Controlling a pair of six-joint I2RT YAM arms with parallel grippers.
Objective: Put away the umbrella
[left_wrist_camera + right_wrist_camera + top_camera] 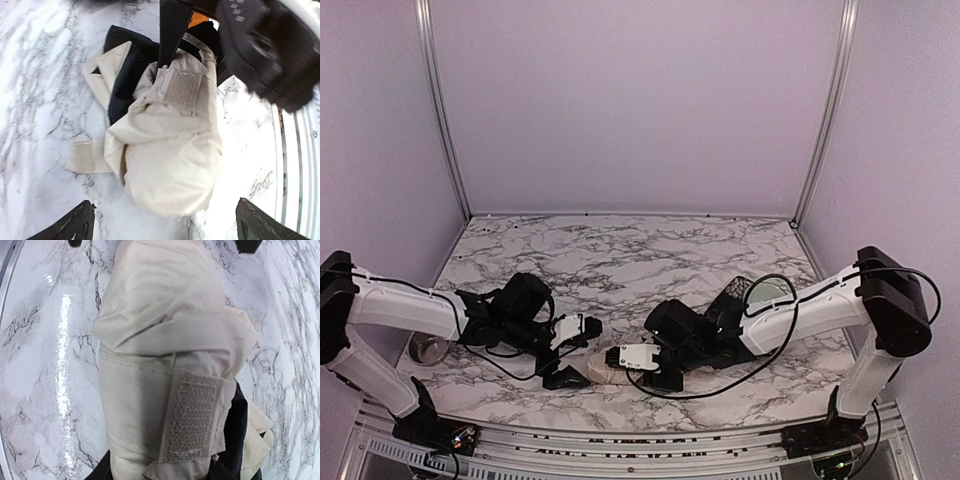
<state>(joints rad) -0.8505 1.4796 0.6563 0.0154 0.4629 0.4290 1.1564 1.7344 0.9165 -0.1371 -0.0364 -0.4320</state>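
Note:
The umbrella [598, 364] lies folded on the marble table near the front edge, a cream-beige bundle with black lining showing. In the left wrist view the umbrella [170, 150] has a velcro patch [182, 89] on top and a loose strap [87, 156] lying to its left. My left gripper [167, 221] is open, its fingertips [75, 225] wide apart just short of the bundle's rounded end. My right gripper [625, 362] is shut on the umbrella's other end. The fabric [150, 365] fills the right wrist view. The handle and shaft are hidden.
A small metal cup [425, 350] stands at the left by the left arm. A black mesh container [750, 292] lies behind the right arm. The table's front rail [300, 150] runs close beside the umbrella.

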